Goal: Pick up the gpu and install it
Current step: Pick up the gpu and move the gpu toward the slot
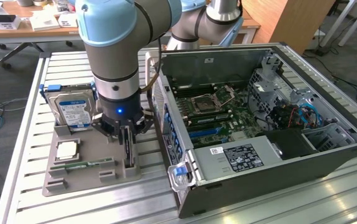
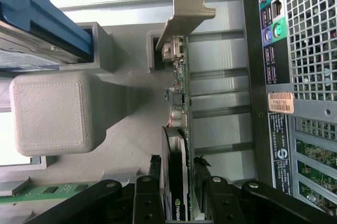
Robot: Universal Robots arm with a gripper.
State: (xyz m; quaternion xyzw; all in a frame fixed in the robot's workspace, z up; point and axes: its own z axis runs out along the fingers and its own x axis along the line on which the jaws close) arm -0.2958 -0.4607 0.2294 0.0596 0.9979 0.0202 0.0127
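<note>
Astride the gpu (image 2: 178,110), upright in its grey holder (image 1: 119,179) beside the open computer case (image 1: 303,172), with gripper (image 2: 178,162) part-open, seemingly clamped on it; lifting and installing undone.

Grey plastic holder tray (image 1: 79,179): on slatted aluminium table (image 1: 23,140), at exterior view's left of black metal computer case (image 1: 327,154). In tray: silver hard drive (image 1: 72,109) upright; flat green gpu (image 1: 128,151) on edge, side nearest case

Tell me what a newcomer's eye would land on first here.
First, the big blue-and-grey robot arm, its end effector set over the thin green-and-black gpu card standing on edge in the grey plastic tray. Beside it, at the exterior view's right, the open dark metal computer case bares its green motherboard.
</note>
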